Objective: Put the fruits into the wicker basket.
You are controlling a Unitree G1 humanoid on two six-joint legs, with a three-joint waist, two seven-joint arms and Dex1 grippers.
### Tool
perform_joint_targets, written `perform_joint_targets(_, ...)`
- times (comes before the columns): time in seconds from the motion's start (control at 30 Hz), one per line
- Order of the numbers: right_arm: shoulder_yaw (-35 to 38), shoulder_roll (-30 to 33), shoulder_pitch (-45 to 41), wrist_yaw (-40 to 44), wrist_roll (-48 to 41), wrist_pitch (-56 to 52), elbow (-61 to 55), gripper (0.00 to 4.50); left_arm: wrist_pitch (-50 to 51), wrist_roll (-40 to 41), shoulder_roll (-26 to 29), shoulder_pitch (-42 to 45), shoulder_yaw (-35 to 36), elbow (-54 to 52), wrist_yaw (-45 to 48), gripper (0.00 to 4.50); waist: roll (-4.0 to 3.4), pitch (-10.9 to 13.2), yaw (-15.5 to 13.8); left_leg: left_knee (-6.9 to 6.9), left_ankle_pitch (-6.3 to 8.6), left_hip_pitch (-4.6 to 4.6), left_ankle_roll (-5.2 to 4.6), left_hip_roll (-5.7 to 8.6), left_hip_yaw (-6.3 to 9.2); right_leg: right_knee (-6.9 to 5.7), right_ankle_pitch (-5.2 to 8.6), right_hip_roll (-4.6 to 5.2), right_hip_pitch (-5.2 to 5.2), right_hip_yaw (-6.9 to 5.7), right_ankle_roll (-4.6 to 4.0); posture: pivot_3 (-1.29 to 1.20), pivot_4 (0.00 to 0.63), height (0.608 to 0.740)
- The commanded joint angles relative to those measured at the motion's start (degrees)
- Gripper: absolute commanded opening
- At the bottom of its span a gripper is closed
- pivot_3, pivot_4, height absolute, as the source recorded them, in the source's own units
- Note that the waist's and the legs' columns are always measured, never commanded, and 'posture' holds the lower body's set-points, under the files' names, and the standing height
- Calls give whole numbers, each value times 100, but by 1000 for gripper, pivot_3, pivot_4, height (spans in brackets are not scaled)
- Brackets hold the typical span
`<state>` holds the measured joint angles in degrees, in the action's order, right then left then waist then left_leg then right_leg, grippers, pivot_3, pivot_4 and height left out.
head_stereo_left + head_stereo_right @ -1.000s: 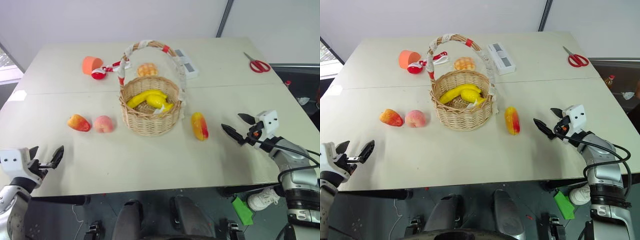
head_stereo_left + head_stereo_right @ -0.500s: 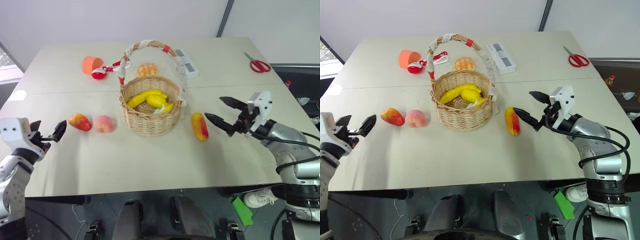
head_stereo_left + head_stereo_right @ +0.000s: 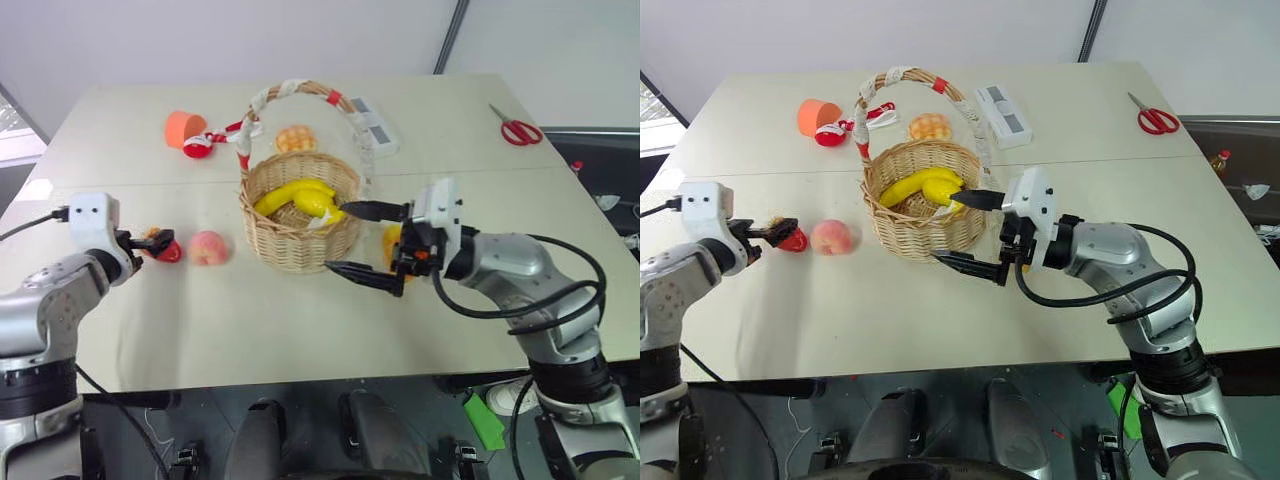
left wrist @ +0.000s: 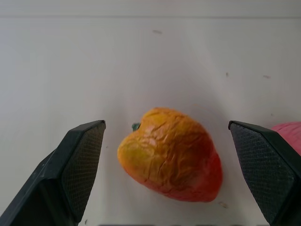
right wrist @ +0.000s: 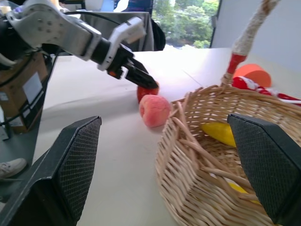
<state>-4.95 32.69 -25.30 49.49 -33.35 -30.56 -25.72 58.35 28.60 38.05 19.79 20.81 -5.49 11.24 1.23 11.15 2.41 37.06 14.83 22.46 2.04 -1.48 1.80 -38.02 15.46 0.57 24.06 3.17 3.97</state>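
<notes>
The wicker basket (image 3: 300,235) stands mid-table with a yellow banana and a plump, lemon-like yellow fruit inside. To its left lie a pink peach (image 3: 208,247) and a red-orange apple (image 4: 171,160). My left gripper (image 3: 152,241) is open around the apple, with a gap on each side between the fruit and the fingers (image 4: 70,174). My right gripper (image 3: 334,237) is open and points left, level, against the basket's right side. The mango (image 3: 392,236) lies behind it, mostly hidden. The right wrist view looks over the basket rim (image 5: 188,141) toward the peach (image 5: 154,109) and my left gripper (image 5: 136,75).
An orange cup (image 3: 183,128) and a red-and-white item (image 3: 198,148) sit at the back left. A waffle-patterned bun (image 3: 294,138) is behind the basket, a white box (image 3: 372,125) to its right, and red scissors (image 3: 518,130) at the far right.
My left gripper moved forward and inward from the table's front-left edge to the apple. My right gripper swung left past the mango to the basket's side. Both stayed open.
</notes>
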Motion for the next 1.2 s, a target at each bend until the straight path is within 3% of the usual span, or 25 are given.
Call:
perform_joint_targets(0.03, -117, -109, -74, 3, -23, 79, -276, 4468, 136, -295, 95, 298, -352, 347, 17, 4500, 0, 0, -3, 0, 0, 0, 0, 0, 0, 0, 0, 0, 1, 0, 0, 0, 150, 740)
perform_joint_targets(0.23, -306, -209, 38, -88, 51, 108, -422, 4468, 17, -550, 75, 541, -603, 759, 140, 4500, 0, 0, 1, 0, 0, 0, 0, -2, 2, -2, 0, 2, 2, 0, 0, 0, 150, 740)
perform_joint_targets(0.33, -355, -274, 73, -153, 65, 114, -489, 4500, -101, -728, 112, 558, -726, 831, 197, 3730, 1, 0, 4, 0, 0, 0, 1, -2, 2, -5, 0, 3, 3, 0, -1, 0, 150, 740)
perform_joint_targets(0.43, -386, -317, 79, -187, 86, 113, -520, 4500, -221, -760, 132, 593, -609, 837, 233, 2288, 1, 0, 5, 0, 0, 0, 0, -2, 3, -6, 0, 3, 4, 0, -1, 0, 150, 740)
perform_joint_targets(0.7, -433, -336, 105, -153, 148, 178, -492, 4500, -445, -473, 245, 105, 311, 190, 528, 2288, 1, 0, 6, -1, 0, 2, 1, -9, 1, -6, 0, 5, 8, 1, -1, 0, 150, 740)
perform_joint_targets(0.93, -502, -451, -28, -82, 195, 271, -320, 4500, -100, -337, 465, -581, 579, -165, 834, 2288, 1, 0, 3, 0, 0, 2, 1, -9, 1, -6, 0, 6, 9, 1, -1, 0, 150, 740)
perform_joint_targets(1.03, -530, -496, -71, -40, 233, 310, -253, 4500, -87, -236, 419, -662, 752, -199, 899, 3020, 5, 0, 0, 0, 0, 3, 1, -9, 1, -6, 0, 7, 9, 0, -1, 0, 150, 740)
perform_joint_targets(1.13, -542, -526, -83, -16, 259, 332, -224, 4500, -128, -208, 407, -687, 805, -219, 911, 4463, 6, -1, -1, 0, 0, 3, 1, -9, 1, -6, 0, 8, 9, 0, -2, 0, 150, 740)
perform_joint_targets(1.2, -548, -537, -74, -9, 271, 345, -212, 4500, -233, -238, 404, -692, 777, -230, 934, 4463, 6, -1, -1, 0, 0, 3, 1, -8, 1, -6, 0, 8, 9, 0, -2, 0, 150, 740)
